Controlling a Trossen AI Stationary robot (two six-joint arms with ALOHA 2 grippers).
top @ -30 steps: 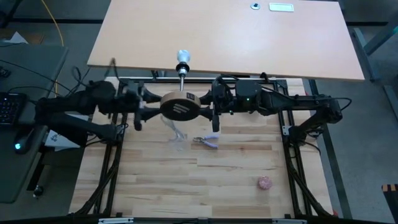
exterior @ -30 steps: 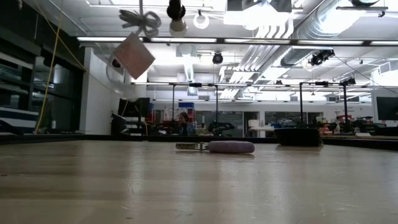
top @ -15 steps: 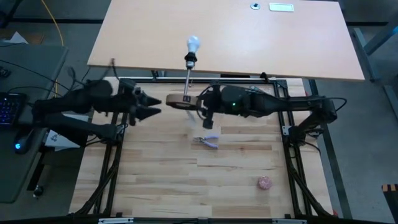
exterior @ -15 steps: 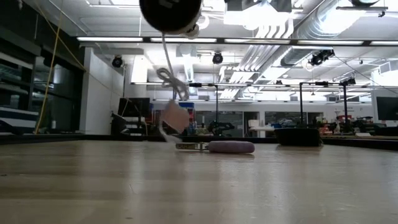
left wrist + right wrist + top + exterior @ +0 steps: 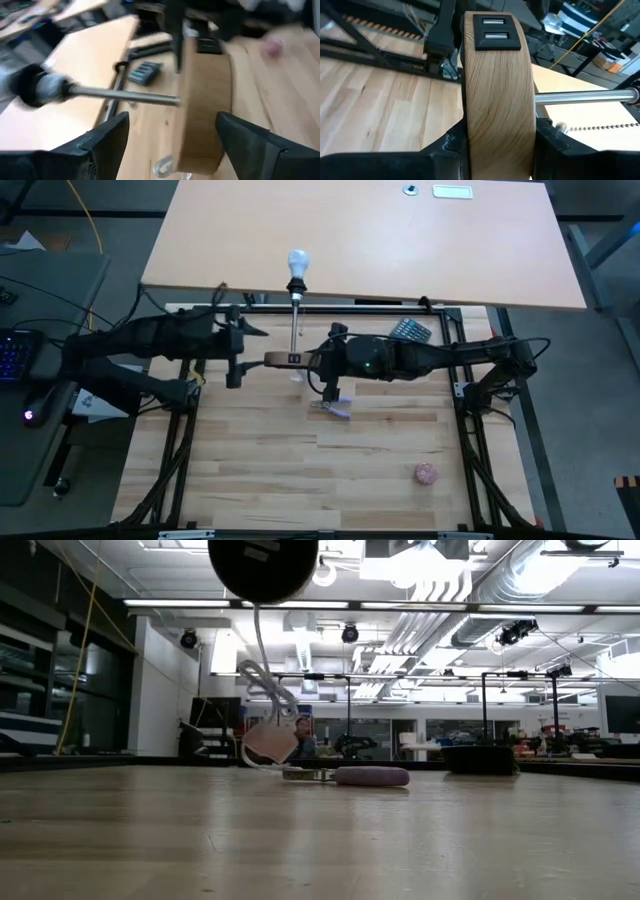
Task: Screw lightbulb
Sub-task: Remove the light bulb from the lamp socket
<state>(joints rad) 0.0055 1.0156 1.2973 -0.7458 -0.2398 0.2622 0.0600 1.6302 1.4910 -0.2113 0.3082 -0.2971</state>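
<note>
- The left hand [image 5: 240, 352] hangs above the left part of the bench [image 5: 250, 480], its fingers [image 5: 107, 142] spread wide and gripping nothing. In the left wrist view the left finger stands clear of the wooden disc [image 5: 290, 360] and the right one overlaps its edge, so it is near the disc, but whether it touches it I cannot tell.
- The wooden disc is held edge-on off the bench, just right of the left hand. A thin metal stem [image 5: 295, 325] runs from its face away toward the pale board [image 5: 400, 250] at the far side.
- The lightbulb [image 5: 297, 262] sits at the far end of that stem, on a dark socket [image 5: 296, 285], over the near edge of the pale board. It looks seated in the socket; how far it is screwed home I cannot tell.
- The right hand [image 5: 497, 145] is clamped across the rim of the disc, pads pressing both flat faces, carrying the whole lamp.
- Handling, as I judge it: the bulb is light, with a smooth, slippery and fragile head. Take it around the widest part of the head with gentle pressure and turn about the stem's line; squeezing hard or pushing sideways could crack it or bend the stem.
- A white cord [image 5: 262, 670] dangles from the disc toward the bench.
- A pinkish ball [image 5: 426, 474] lies near the front right of the bench, well apart from the work.
</note>
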